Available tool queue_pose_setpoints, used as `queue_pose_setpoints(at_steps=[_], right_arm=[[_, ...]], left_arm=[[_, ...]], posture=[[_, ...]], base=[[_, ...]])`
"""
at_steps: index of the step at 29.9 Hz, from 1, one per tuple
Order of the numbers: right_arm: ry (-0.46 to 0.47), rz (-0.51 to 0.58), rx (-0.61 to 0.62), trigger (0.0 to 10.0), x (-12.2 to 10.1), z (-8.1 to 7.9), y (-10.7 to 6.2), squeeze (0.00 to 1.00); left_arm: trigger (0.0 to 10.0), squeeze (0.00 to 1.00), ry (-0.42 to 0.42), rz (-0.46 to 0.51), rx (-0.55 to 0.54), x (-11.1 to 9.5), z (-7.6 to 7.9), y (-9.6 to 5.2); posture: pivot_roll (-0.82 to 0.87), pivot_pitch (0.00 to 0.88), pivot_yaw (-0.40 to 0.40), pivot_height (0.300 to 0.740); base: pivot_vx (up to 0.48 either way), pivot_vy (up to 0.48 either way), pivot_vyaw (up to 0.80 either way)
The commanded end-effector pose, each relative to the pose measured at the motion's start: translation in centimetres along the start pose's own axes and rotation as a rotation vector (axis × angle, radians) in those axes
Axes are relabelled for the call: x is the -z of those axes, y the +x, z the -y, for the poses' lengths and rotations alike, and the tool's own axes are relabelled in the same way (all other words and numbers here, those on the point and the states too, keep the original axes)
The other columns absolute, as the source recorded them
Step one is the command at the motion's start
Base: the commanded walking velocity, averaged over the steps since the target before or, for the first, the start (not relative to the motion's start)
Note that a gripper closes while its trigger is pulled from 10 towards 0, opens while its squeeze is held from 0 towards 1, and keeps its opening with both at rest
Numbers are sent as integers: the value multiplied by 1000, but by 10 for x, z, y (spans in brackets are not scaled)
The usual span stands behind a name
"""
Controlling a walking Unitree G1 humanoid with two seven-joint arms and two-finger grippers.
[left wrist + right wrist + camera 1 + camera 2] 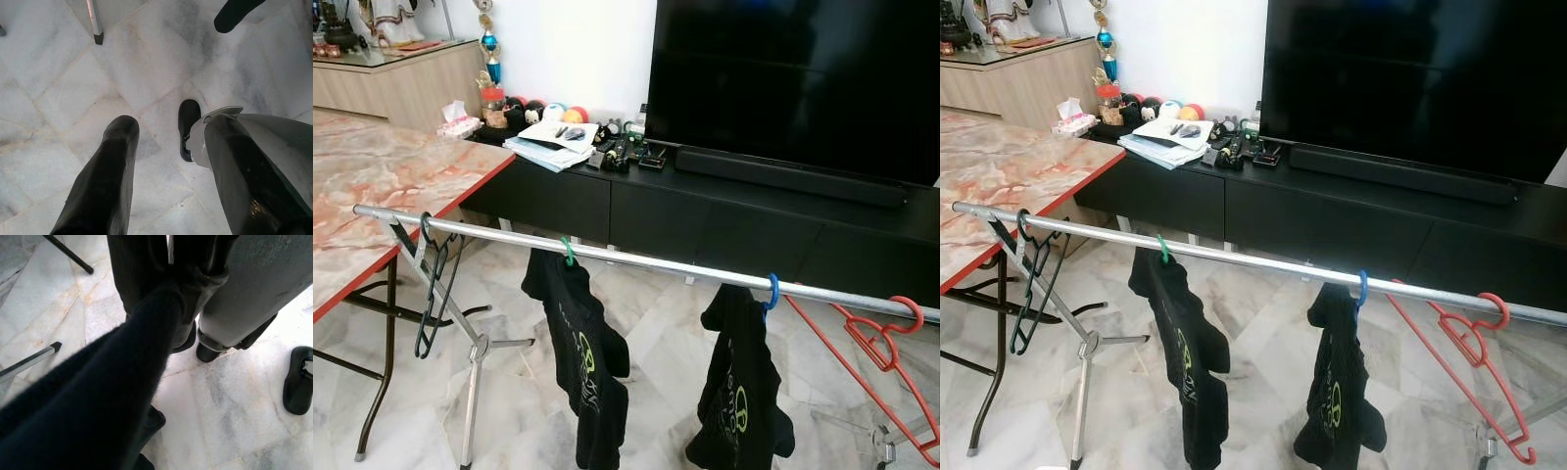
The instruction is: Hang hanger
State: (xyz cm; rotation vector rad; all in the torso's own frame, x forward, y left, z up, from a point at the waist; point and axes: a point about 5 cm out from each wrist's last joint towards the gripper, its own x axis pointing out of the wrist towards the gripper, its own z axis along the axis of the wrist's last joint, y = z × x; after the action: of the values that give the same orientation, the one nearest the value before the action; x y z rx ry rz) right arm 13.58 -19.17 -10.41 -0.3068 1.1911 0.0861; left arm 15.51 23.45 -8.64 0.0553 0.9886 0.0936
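Your thin orange plastic hanger (881, 343) hooks the right end of the smooth silver metal rail (636, 259), its bottom cropped. Your left gripper (161, 147) hangs spread over veined marble floor (58, 88); dark cloth (98, 382) hides the right gripper's jaws, so I cannot tell.

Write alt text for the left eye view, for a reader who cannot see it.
A metal rail runs across a living room, carrying an empty black hanger, two black shirts, one on a green hanger and one on a blue hanger, and an empty red hanger. Behind stand a black TV cabinet and large television; a marble-patterned table sits at left.
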Motion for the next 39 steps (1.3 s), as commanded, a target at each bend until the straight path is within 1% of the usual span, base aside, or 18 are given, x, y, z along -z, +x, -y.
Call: queue_pose_setpoints(at_steps=[1,2,3,4,7,11,18,20,21,22,23,24,25,27,31,34,36,39], right_arm=[[56,-23,28,10000,7,6,0,0],[93,-16,33,10000,6,8,0,694],[93,-16,33,10000,6,8,0,694],[111,-9,34,10000,5,10,0,1000],[144,14,32,10000,0,13,0,1000],[199,83,13,10000,-17,16,0,1000],[178,174,5,10000,-35,20,-3,1000],[163,295,46,10000,-48,27,-8,1000],[195,461,71,10000,-68,34,-20,1000],[195,461,71,10000,-68,34,-20,1000],[253,608,76,10000,-84,40,-35,780],[277,681,84,10000,-93,43,-43,165],[296,739,95,10000,-99,47,-51,27],[355,868,141,10000,-117,57,-69,0],[380,916,166,10000,-125,62,-77,0],[424,1045,248,10000,-161,81,-99,0],[420,1042,266,10000,-167,84,-99,0],[345,964,312,10000,-179,91,-97,0]], left_arm=[[10000,0,1,-27,5,4,2,0],[10000,0,2,-28,5,4,2,0],[10000,0,2,-28,5,4,2,0],[10000,0,1,-28,5,4,2,0],[10000,0,0,-28,5,4,2,0],[10000,0,1,-30,7,4,2,0],[10000,0,-1,-29,11,5,3,0],[10000,0,-3,-28,9,4,3,0],[10000,0,-3,-28,7,4,3,0],[10000,0,-3,-28,7,4,3,0],[10000,0,-3,-28,6,4,3,0],[10000,0,-2,-28,6,4,3,0],[10000,0,-1,-28,6,4,3,0],[10000,0,-1,-28,7,3,3,0],[10000,0,1,-28,8,3,3,0],[10000,0,2,-26,10,3,2,0],[10000,0,1,-25,10,3,2,0],[10000,0,1,-24,10,2,2,0]], posture=[[173,0,-31,740],[173,0,-31,740],[173,0,-31,740],[173,0,-33,740],[171,0,-35,740],[153,0,-39,740],[163,0,-51,740],[163,0,-51,740],[159,0,-50,740],[159,0,-50,740],[156,0,-49,740],[154,0,-49,740],[154,0,-49,740],[150,0,-46,740],[149,0,-44,740],[154,0,-40,740],[153,0,-40,740],[161,0,-34,740]], base=[[0,0,0],[0,0,0],[0,0,0],[0,0,0],[0,0,0],[0,0,0],[0,0,0],[0,0,0],[0,0,0],[0,0,0],[0,0,0],[0,0,0],[0,0,0],[0,0,0],[0,0,0],[0,0,0],[0,0,0],[0,0,0]])
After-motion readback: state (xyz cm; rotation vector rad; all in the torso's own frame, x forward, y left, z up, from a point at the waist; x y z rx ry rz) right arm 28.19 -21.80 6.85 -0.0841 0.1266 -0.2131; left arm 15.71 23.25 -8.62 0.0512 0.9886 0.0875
